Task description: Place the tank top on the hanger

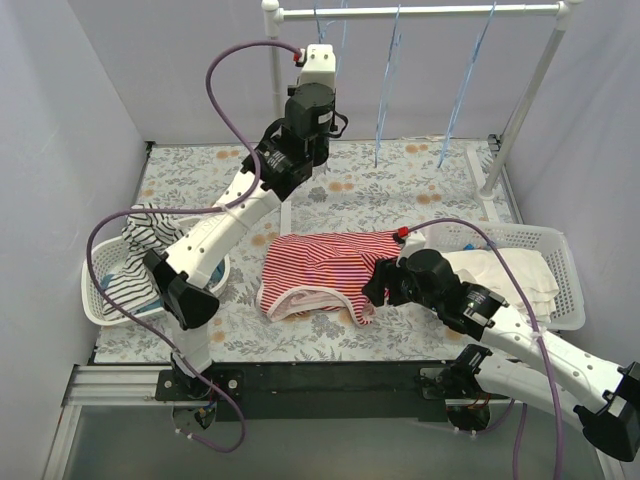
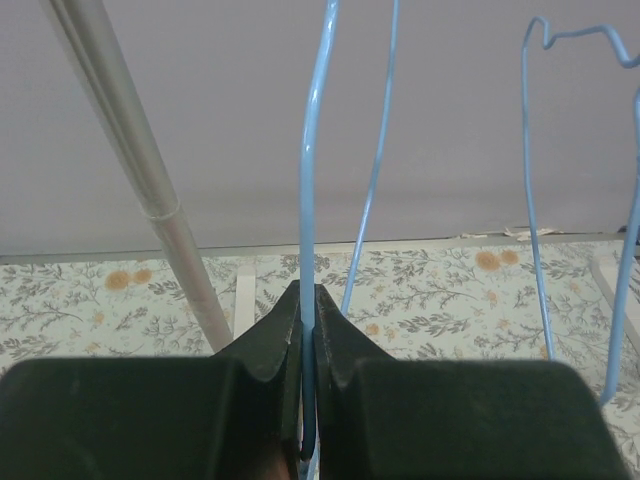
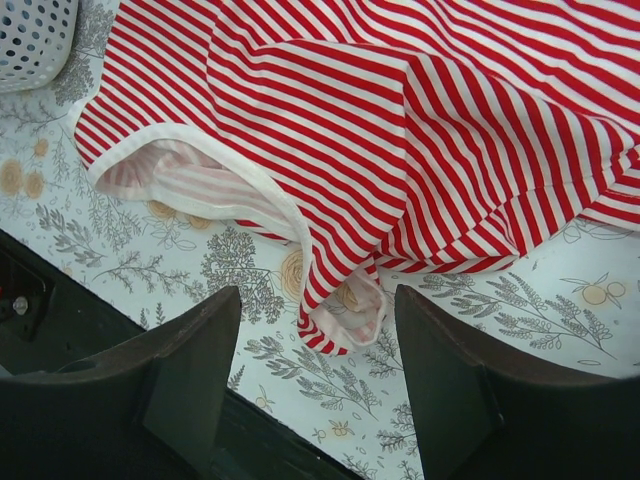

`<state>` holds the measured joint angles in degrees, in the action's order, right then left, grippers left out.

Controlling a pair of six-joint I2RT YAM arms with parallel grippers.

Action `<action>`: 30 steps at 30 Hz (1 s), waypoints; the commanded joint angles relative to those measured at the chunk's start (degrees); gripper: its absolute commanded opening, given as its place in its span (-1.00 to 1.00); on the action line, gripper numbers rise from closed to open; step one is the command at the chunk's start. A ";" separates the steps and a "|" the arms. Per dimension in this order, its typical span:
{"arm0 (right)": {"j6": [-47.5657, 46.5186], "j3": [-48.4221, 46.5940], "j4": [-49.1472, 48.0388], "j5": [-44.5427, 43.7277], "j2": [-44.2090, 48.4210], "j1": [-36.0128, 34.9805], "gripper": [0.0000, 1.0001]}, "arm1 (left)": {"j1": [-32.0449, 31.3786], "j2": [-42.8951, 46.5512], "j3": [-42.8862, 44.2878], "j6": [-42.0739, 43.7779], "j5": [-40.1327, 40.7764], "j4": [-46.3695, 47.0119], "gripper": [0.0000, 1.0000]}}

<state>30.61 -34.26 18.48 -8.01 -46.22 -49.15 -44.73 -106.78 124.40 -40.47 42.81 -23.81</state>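
Observation:
The red-and-white striped tank top (image 1: pixel 320 272) lies crumpled on the floral table; in the right wrist view (image 3: pixel 380 130) a trimmed strap loop lies between my fingers. My right gripper (image 1: pixel 372 288) (image 3: pixel 318 300) is open, low over the top's near right corner, holding nothing. My left gripper (image 1: pixel 318 60) is raised at the rail, shut on the wire of a light-blue hanger (image 2: pixel 308 250) that hangs there. Two more blue hangers (image 1: pixel 388 80) hang further right on the rail.
A white rack (image 1: pixel 420 12) with posts stands at the back. A white basket (image 1: pixel 100 290) at left holds a black-and-white striped garment (image 1: pixel 140 262). A white basket (image 1: pixel 560 270) at right holds a cream cloth (image 1: pixel 510 275).

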 commanded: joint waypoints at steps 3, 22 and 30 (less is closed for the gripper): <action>-1.78 -3.44 0.06 -2.18 0.16 0.10 0.43 | 0.17 11.06 -6.61 -0.14 -6.94 0.26 -1.00; -0.82 4.28 0.07 6.77 1.92 -0.16 0.11 | -0.18 50.06 -47.81 -3.48 -29.79 -17.40 -1.00; -4.07 5.52 -0.73 -1.20 -0.36 -8.24 0.07 | -0.27 60.02 -60.32 -5.23 -40.78 -24.08 -1.00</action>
<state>28.53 -26.85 19.79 -3.81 -45.12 -54.26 -44.75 -48.97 68.07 -44.75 8.93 -43.59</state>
